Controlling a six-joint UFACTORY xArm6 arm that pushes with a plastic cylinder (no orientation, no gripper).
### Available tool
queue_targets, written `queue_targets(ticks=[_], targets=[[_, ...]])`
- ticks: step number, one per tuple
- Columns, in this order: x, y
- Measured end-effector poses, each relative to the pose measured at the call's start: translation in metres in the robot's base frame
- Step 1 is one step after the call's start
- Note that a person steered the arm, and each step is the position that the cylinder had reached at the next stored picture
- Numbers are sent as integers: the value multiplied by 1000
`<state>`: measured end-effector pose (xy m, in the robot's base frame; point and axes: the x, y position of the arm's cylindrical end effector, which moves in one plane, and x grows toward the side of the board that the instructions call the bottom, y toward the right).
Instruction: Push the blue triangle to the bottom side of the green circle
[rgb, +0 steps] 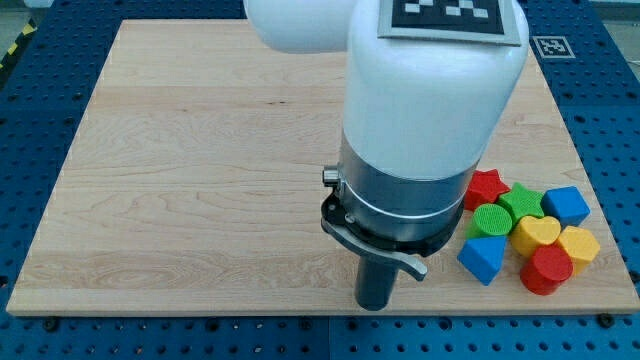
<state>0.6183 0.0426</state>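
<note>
Nearest the view's bottom we find my tip (374, 304) resting on the wooden table (200, 180), left of the blue triangle (482, 257) and apart from it; this end effector is a plain rod holding nothing. The triangle touches the green circle (489, 220) just below it, clustered with a red cylinder (546, 270), yellow heart (536, 233), yellow hexagon (579, 245), green star (520, 201), blue cube (566, 205) and red star (486, 186). Farthest, a black-and-white marker (445, 12) on the arm shows no readable writing.

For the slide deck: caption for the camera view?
My tip rests left of the blue triangle, which lies below the green circle.
</note>
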Motion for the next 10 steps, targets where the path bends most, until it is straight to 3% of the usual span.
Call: queue_targets(ticks=[2,7,10], targets=[[0,6],[0,118],[-8,110]])
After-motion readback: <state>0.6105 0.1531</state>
